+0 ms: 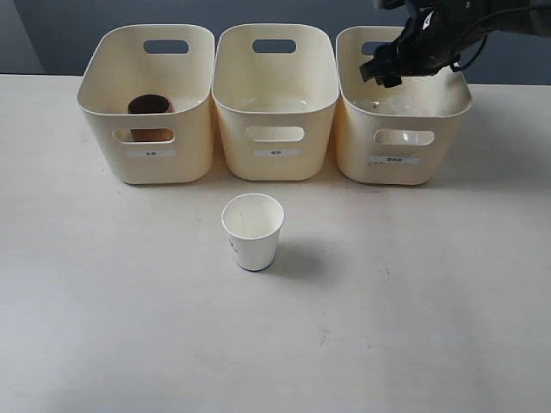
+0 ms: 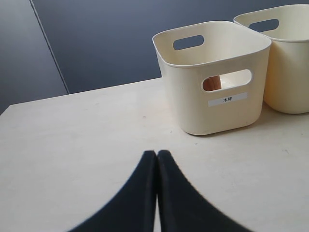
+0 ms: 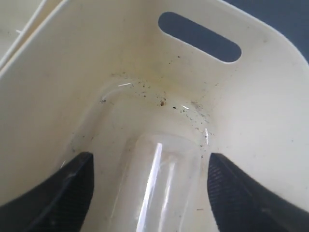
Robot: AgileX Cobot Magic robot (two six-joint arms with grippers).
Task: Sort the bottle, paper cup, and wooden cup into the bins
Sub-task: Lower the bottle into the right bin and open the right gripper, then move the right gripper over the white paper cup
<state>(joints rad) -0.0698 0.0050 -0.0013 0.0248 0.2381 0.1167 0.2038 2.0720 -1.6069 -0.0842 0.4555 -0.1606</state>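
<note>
Three cream-yellow bins stand in a row at the back: left bin (image 1: pixel 95 95), middle bin (image 1: pixel 274 155) and right bin (image 1: pixel 353 138). The wooden cup (image 1: pixel 151 106) stands inside the left bin and shows through its handle cut-out (image 2: pixel 211 83). The white paper cup (image 1: pixel 252 231) stands upright on the table in front of the middle bin. The clear bottle (image 3: pixel 159 186) lies inside the right bin (image 3: pixel 58 77), faintly visible there (image 1: pixel 392 105). My right gripper (image 3: pixel 149 193) hangs open over that bin, jaws apart on either side of the bottle without touching it. My left gripper (image 2: pixel 157 157) is shut and empty above the table, short of the left bin (image 2: pixel 183 106).
The middle bin's wall (image 2: pixel 289 72) stands right beside the left bin. A dark wall runs behind the table. The right arm (image 1: pixel 413 47) reaches over the right bin's back rim.
</note>
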